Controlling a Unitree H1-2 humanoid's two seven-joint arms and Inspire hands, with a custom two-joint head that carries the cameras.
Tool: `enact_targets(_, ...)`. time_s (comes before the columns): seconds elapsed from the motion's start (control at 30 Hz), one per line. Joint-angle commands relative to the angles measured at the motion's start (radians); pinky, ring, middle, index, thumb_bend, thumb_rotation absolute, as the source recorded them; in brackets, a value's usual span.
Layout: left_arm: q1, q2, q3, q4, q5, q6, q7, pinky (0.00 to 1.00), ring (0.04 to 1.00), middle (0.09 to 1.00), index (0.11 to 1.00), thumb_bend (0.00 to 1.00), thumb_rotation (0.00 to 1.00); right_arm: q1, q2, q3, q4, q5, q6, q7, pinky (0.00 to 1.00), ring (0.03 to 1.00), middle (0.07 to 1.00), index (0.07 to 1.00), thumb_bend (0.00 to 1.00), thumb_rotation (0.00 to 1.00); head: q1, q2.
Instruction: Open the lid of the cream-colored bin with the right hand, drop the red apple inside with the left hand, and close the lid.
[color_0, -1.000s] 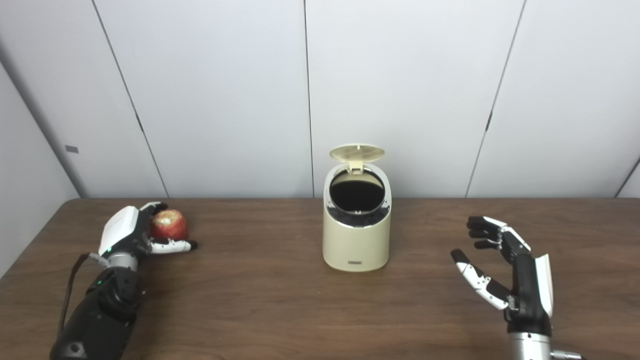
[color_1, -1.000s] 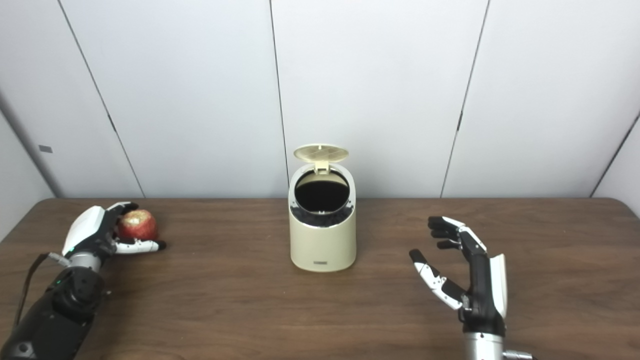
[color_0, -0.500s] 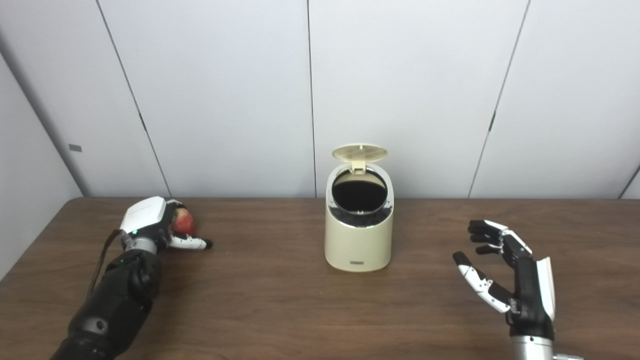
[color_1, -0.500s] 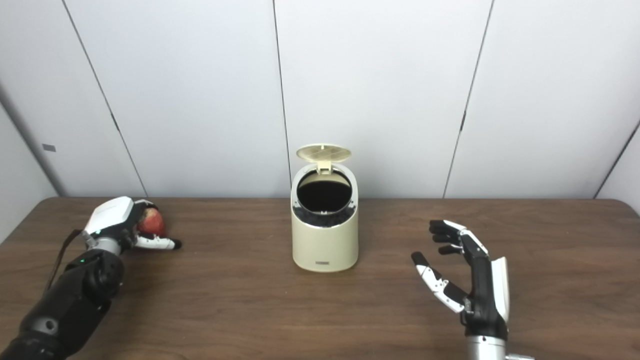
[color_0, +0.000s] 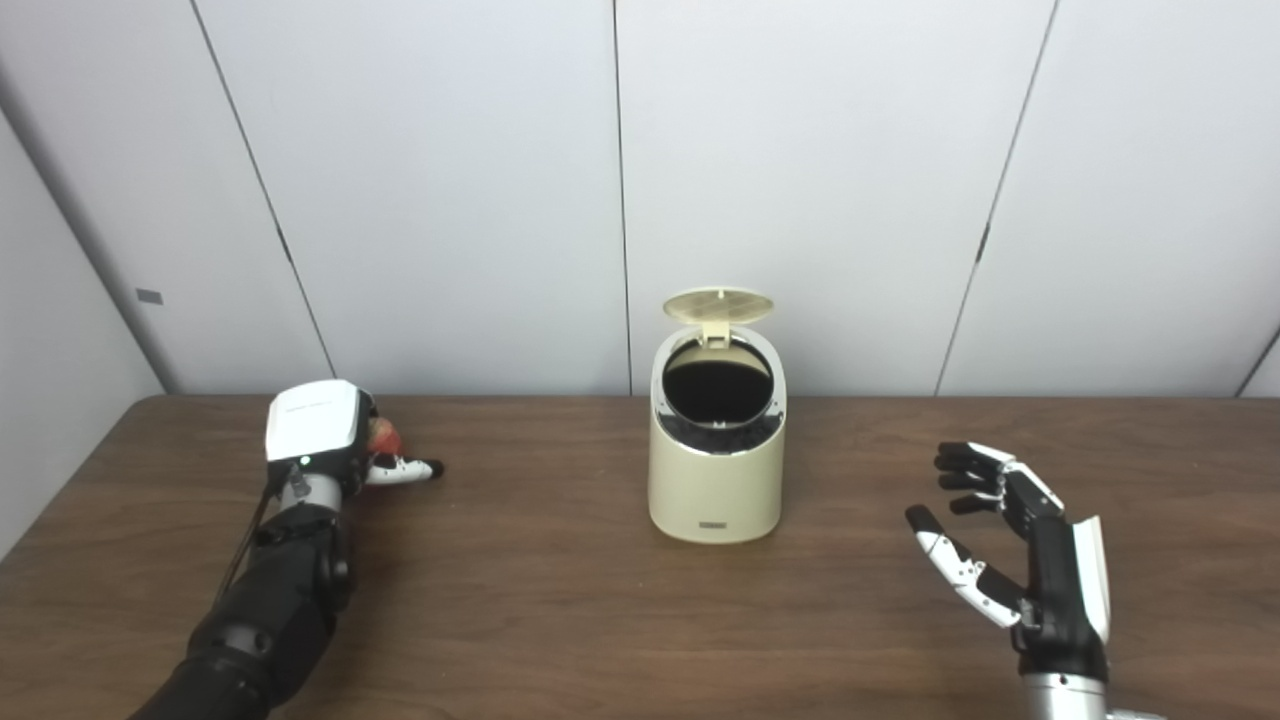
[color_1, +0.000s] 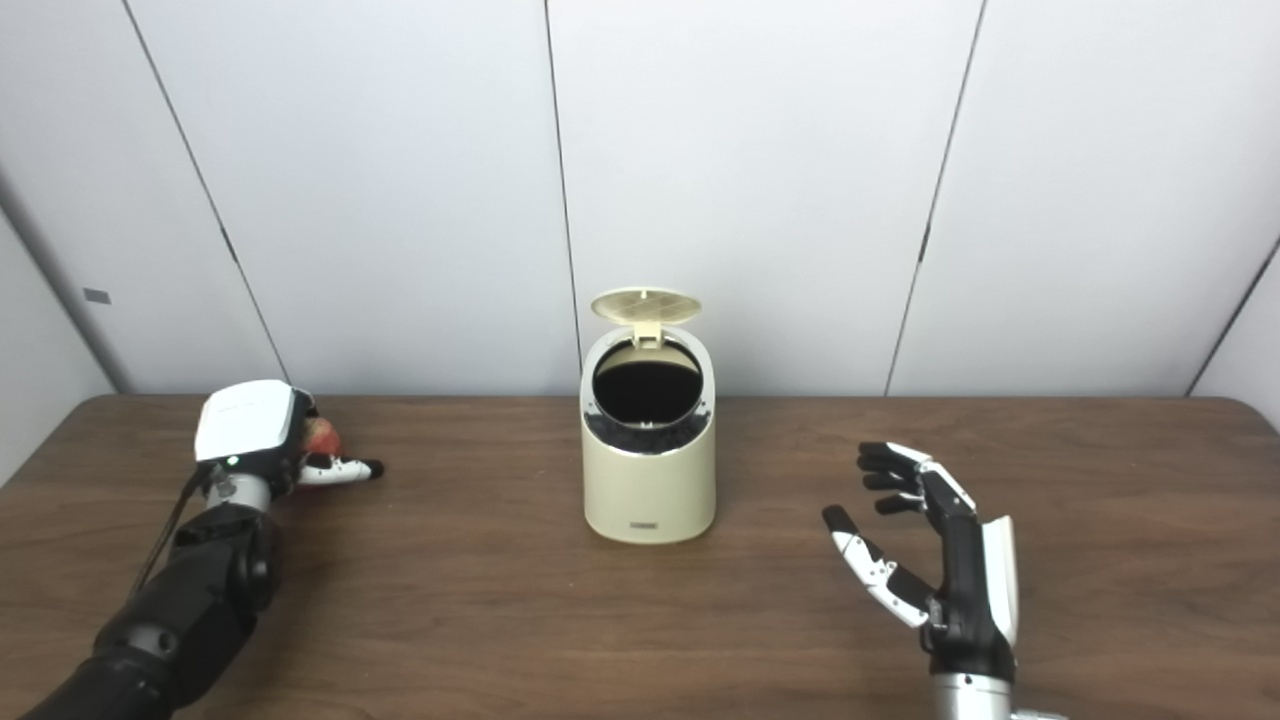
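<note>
The cream-colored bin (color_0: 715, 480) stands at the middle of the table with its round lid (color_0: 719, 304) tipped up at the back and its dark mouth showing. My left hand (color_0: 318, 437) is at the left, its white back turned toward me, shut on the red apple (color_0: 383, 437), of which only a sliver shows past the hand. The thumb sticks out to the right. My right hand (color_0: 1010, 545) is at the right of the bin, well apart from it, open with fingers spread and holding nothing.
The brown wooden table (color_0: 560, 600) stretches across the view, backed by a white panelled wall (color_0: 800, 180). A dark cable (color_0: 250, 520) runs along my left forearm.
My left hand at the apple has come down a little, turning so its back hides most of the apple. The right hand stays almost still. The camera shifted slightly.
</note>
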Motion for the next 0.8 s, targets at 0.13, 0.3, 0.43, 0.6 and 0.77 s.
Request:
enact_targets(0.13,0.027,-0.005,-0.016,-0.058,0.009,0.009,-0.075,0.27,0.385,0.505,0.520,0.50,0.00,-0.017,0.001,0.003,-0.025,-0.019,-0.013,-0.002,0.55,0.643,0.669,0.669,0.27,0.25,-0.004,-0.009)
enact_targets(0.3,0.067,0.004,-0.024,-0.253,0.033,0.038,-0.137,0.27,0.376,0.495,0.514,0.50,0.00,-0.014,0.011,0.001,-0.037,-0.003,-0.001,0.002,0.54,0.638,0.667,0.667,0.28,0.27,-0.016,-0.006)
enact_targets(0.43,0.116,0.002,-0.003,-0.526,0.031,0.013,-0.192,0.28,0.368,0.490,0.498,0.50,0.00,-0.018,0.009,0.003,-0.023,-0.004,-0.015,-0.001,0.54,0.638,0.668,0.670,0.28,0.28,-0.024,-0.013)
enact_targets(0.6,0.146,-0.022,0.029,-0.727,0.051,-0.018,-0.244,0.21,0.356,0.451,0.513,0.50,0.00,-0.021,0.015,0.008,-0.023,-0.023,-0.009,-0.008,0.54,0.640,0.669,0.671,0.27,0.28,-0.036,-0.015)
enact_targets(0.77,0.178,-0.064,0.052,-0.852,0.068,-0.089,-0.233,0.18,0.331,0.438,0.529,0.49,0.00,-0.024,0.025,0.010,-0.023,-0.039,0.005,-0.008,0.56,0.651,0.676,0.674,0.27,0.27,-0.045,-0.021)
